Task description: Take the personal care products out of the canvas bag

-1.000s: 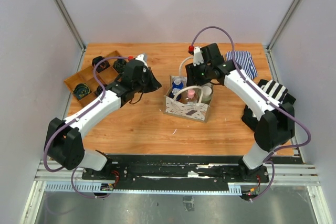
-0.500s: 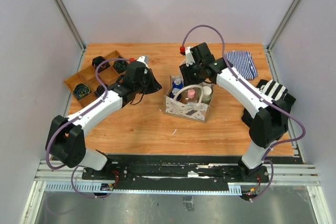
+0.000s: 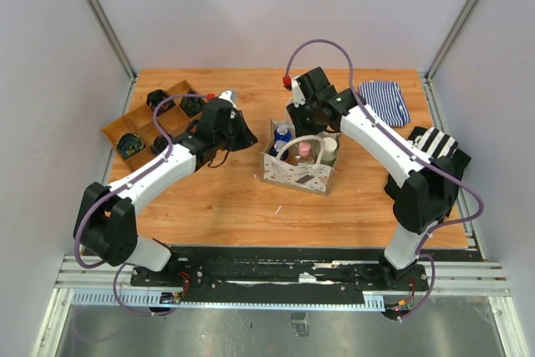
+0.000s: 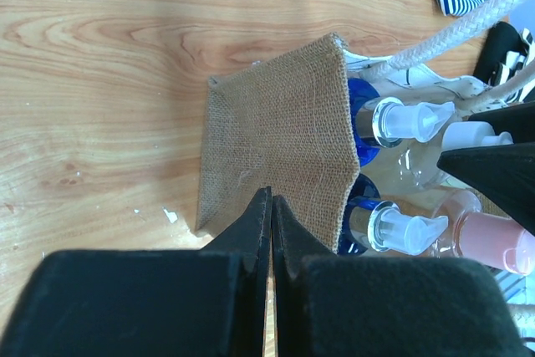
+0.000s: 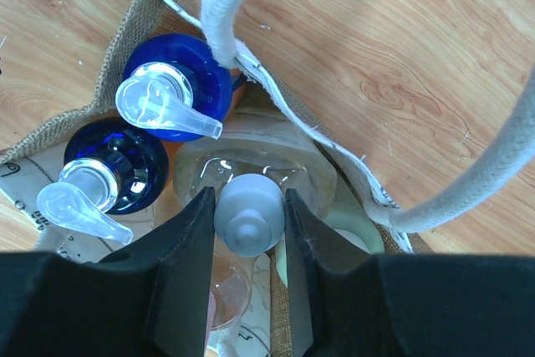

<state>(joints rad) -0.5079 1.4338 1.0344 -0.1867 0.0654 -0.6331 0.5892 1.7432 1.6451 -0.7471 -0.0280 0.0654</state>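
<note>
Across the scene spreads the wooden table (image 3: 226, 198). About midway between its left and right edges, somewhat nearer the far edge, stands the canvas bag (image 3: 297, 175), upright and open, with white rope handles (image 5: 219, 14) arching over its mouth. Toward the far-left corner sits the wooden tray (image 3: 109, 132), with black coiled cables (image 3: 156, 99) in its compartments. A blue-striped cloth (image 3: 384, 99) lies in the far-right corner and a black-and-white striped cloth (image 3: 435, 144) at the right edge.

All the care products are inside the bag: two blue pump bottles (image 5: 175, 89) side by side at its left end, a clear bottle (image 5: 251, 152) next to them, a pink bottle (image 4: 489, 236) and a white-lidded jar (image 3: 328, 149).

My right pincer (image 5: 249, 232) is down in the bag's mouth, its fingers (image 5: 188, 248) pressed against either side of the clear bottle's grey-white cap (image 5: 249, 211), so it grips that bottle. My left pincer (image 4: 269, 206) hangs just beside the bag's left end, closed tight on nothing. I cannot tell whether its tips touch the burlap wall.
</note>
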